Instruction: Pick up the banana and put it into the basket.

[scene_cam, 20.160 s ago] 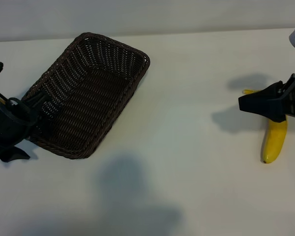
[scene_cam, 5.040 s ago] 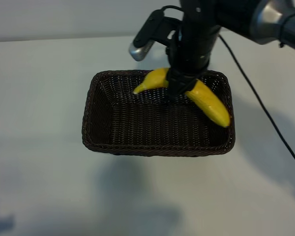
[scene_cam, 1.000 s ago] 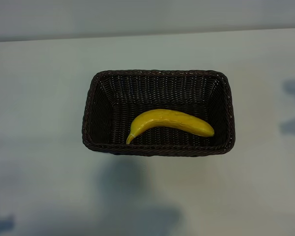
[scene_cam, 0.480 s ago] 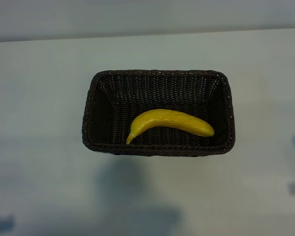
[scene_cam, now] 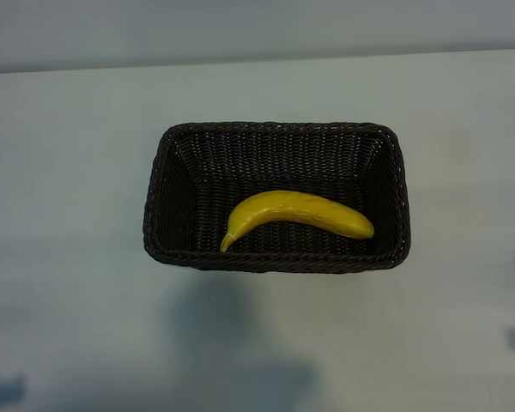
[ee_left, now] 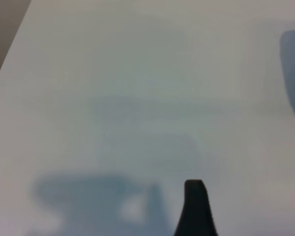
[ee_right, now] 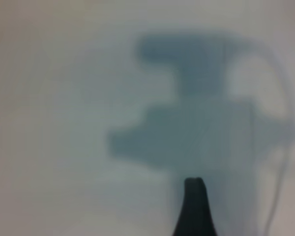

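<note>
Banana: you have it lying flat on the floor of the basket, curved, its narrow stem end towards the exterior view's left and close to the near wall, its blunt end towards the right. Nothing grips it.

Basket: dark woven wicker, rectangular, sitting squarely on the table with its long sides running across the exterior view. It holds the banana and nothing else you can see.

Table: pale, plain surface under the basket. Soft shadows fall on it below the basket and at the lower corners and right edge of the exterior view.

Left gripper: out of the exterior view. Your left wrist view shows one dark fingertip over bare table, with a shadow beside it. Jaws stand well apart — nothing between them.

Right gripper: also out of the exterior view. Your right wrist view shows one dark fingertip over bare table and the arm's own broad shadow beyond it. Jaws likewise well apart — nothing held.

Relation of grippers to task things: neither wrist view takes in the basket or the banana, so you can read both grippers as clear of them.
</note>
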`<action>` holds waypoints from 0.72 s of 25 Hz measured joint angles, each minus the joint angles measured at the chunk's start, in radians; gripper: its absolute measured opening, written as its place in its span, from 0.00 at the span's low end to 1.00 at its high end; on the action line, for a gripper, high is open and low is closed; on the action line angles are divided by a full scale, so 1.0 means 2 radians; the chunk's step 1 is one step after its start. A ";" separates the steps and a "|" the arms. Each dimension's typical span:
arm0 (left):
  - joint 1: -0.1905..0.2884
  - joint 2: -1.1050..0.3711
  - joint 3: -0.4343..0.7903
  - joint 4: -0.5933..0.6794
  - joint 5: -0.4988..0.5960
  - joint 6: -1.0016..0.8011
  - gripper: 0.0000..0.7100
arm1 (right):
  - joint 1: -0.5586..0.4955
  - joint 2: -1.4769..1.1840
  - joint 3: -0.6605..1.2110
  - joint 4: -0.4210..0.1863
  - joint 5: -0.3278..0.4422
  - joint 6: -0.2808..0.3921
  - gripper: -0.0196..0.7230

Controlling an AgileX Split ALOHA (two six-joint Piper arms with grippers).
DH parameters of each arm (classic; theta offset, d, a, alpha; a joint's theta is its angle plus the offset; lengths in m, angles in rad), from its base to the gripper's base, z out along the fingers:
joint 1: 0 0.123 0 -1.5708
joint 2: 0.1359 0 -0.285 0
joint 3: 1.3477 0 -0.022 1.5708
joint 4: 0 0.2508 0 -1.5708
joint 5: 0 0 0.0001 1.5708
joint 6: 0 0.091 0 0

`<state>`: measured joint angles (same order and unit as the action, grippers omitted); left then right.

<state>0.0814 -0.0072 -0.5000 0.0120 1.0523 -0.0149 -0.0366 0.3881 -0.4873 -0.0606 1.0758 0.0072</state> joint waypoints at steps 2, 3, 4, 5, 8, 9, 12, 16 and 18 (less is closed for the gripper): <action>0.000 0.000 0.000 0.000 0.000 0.000 0.79 | 0.000 -0.021 0.000 0.000 0.000 0.000 0.76; 0.000 0.000 0.000 0.000 0.000 0.000 0.79 | 0.000 -0.033 0.000 0.000 0.000 0.000 0.76; 0.000 0.000 0.000 0.000 0.000 0.000 0.79 | 0.000 -0.045 0.000 0.000 0.000 0.000 0.76; 0.000 0.000 0.000 0.000 0.000 0.000 0.79 | 0.000 -0.060 0.000 0.000 0.000 0.000 0.76; 0.000 0.000 0.000 0.000 0.000 0.000 0.79 | 0.000 -0.107 0.001 0.000 0.000 0.000 0.76; 0.000 0.000 0.000 0.000 0.000 0.000 0.79 | 0.000 -0.124 0.001 0.000 0.000 0.000 0.76; 0.000 0.000 0.000 0.000 0.000 0.000 0.79 | -0.004 -0.169 0.001 0.000 0.001 0.000 0.76; 0.000 0.000 0.000 0.000 0.000 0.000 0.79 | -0.038 -0.197 0.001 0.000 0.001 0.000 0.76; 0.000 0.000 0.000 0.000 0.000 0.000 0.79 | -0.050 -0.197 0.001 0.000 0.001 0.000 0.76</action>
<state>0.0814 -0.0072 -0.5000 0.0120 1.0523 -0.0158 -0.1364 -0.0064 -0.4861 -0.0606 1.0779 0.0072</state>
